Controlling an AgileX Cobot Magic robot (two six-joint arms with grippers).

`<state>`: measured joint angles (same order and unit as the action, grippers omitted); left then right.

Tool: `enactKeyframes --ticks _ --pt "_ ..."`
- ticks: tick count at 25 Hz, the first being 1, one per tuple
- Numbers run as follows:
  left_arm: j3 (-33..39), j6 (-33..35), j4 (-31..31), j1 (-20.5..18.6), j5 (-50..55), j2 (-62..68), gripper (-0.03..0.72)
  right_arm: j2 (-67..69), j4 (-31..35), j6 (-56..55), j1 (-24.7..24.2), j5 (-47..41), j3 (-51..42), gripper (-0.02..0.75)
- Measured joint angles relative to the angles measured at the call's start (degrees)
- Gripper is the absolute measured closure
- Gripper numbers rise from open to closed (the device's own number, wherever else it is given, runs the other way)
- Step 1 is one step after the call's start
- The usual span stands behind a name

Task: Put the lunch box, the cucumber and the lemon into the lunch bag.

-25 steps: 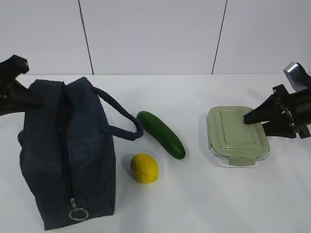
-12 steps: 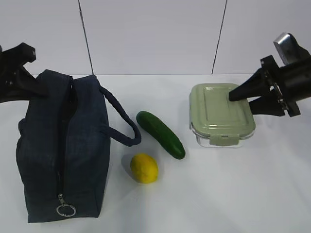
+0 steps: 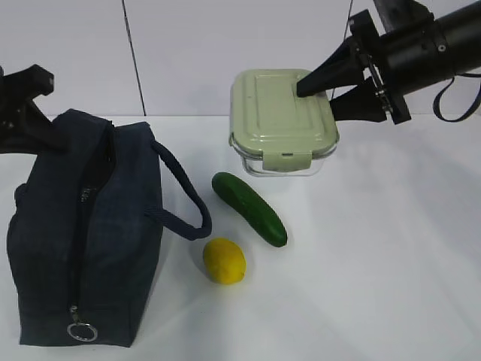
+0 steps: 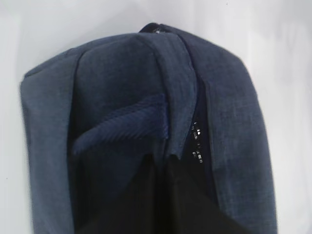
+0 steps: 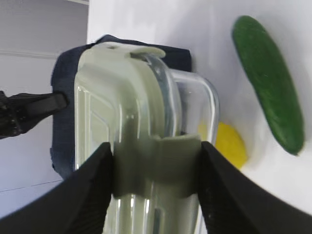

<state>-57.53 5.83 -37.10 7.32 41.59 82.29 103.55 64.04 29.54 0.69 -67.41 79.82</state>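
My right gripper (image 3: 316, 98) is shut on the short end of the lunch box (image 3: 278, 120), which hangs in the air above the table with its sage-green lid tilted toward the camera. In the right wrist view both fingers (image 5: 92, 192) clamp the lid's latch of the lunch box (image 5: 126, 112). Below it lie the cucumber (image 3: 249, 208) and the lemon (image 3: 224, 260). The navy lunch bag (image 3: 83, 241) stands at the left, its zipper slit gaping along the top. My left gripper (image 4: 161, 156) is shut on the fabric at the far end of the lunch bag (image 4: 117, 87).
The bag's strap handle (image 3: 184, 203) loops out toward the cucumber. A silver ring pull (image 3: 80, 332) hangs at the bag's near end. A white wall stands behind the white table (image 3: 376, 263).
The right gripper has lifted the lunch box off the table and carried it up and left. The left gripper still holds the bag's far end, and the bag has shifted left.
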Motion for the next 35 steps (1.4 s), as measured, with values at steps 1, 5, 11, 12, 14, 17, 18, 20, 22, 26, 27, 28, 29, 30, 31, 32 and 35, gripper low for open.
enactKeyframes --ticks 1,5,11,12,14,17,18,20,22,26,27,28,29,30,31,32,35 --pt "-0.79 -0.60 0.50 0.10 0.43 0.00 0.691 0.00 0.00 -0.74 0.28 -0.11 0.99 0.332" --pt "-4.76 -4.98 5.73 2.26 2.05 0.18 0.691 0.00 -0.11 -2.94 1.18 -0.43 3.74 0.332" --pt "-9.40 -13.43 14.75 7.89 3.89 2.11 0.691 0.00 -0.21 -4.22 2.19 -0.69 4.58 0.332" --pt "-9.78 -14.00 14.78 8.16 3.94 2.50 0.691 0.00 -0.18 -4.26 2.44 -0.69 4.58 0.332" --pt "-10.03 -14.67 14.87 8.29 4.03 2.78 0.691 0.00 -0.23 -4.36 3.15 -0.69 4.58 0.332" --pt "-10.03 -15.30 15.11 8.29 4.03 3.06 0.691 0.00 -0.32 -4.36 4.97 -0.69 4.58 0.332" --pt "-10.03 -15.58 15.12 8.29 4.03 3.29 0.691 0.00 -0.32 -4.36 5.78 -0.69 4.58 0.332" --pt "-10.03 -15.91 15.40 8.58 3.92 3.61 0.691 0.24 0.07 -4.59 7.41 -0.93 4.58 0.332" --pt "-10.03 -16.48 15.51 8.95 3.81 3.91 0.691 0.67 0.51 -4.83 9.07 -0.93 4.58 0.332" --pt "-10.03 -17.59 15.75 9.19 2.81 4.28 0.691 2.21 1.24 -5.29 12.12 -0.93 4.58 0.332" --pt "-10.03 -17.73 15.74 9.19 2.44 4.42 0.691 2.73 1.64 -5.32 12.76 -0.93 4.58 0.332" --pt "-10.03 -17.70 15.74 9.19 2.19 4.56 0.691 2.98 2.03 -5.42 13.33 -0.93 4.58 0.332" --pt "-10.03 -17.76 15.74 9.19 2.08 4.84 0.691 3.21 2.43 -5.42 13.71 -0.93 4.58 0.332" --pt "-10.03 -17.84 15.74 9.19 1.94 5.07 0.691 3.27 2.71 -5.42 14.16 -0.81 4.58 0.332" --pt "-10.03 -17.90 15.74 9.31 1.82 5.38 0.691 3.27 3.08 -5.54 14.34 -0.45 4.58 0.332" --pt "-10.03 -17.99 15.85 9.51 1.55 5.53 0.691 3.27 3.19 -5.54 14.60 -0.05 4.58 0.332" --pt "-10.12 -18.47 15.93 10.57 0.34 6.00 0.691 3.27 3.71 -5.78 14.63 1.41 4.58 0.332"
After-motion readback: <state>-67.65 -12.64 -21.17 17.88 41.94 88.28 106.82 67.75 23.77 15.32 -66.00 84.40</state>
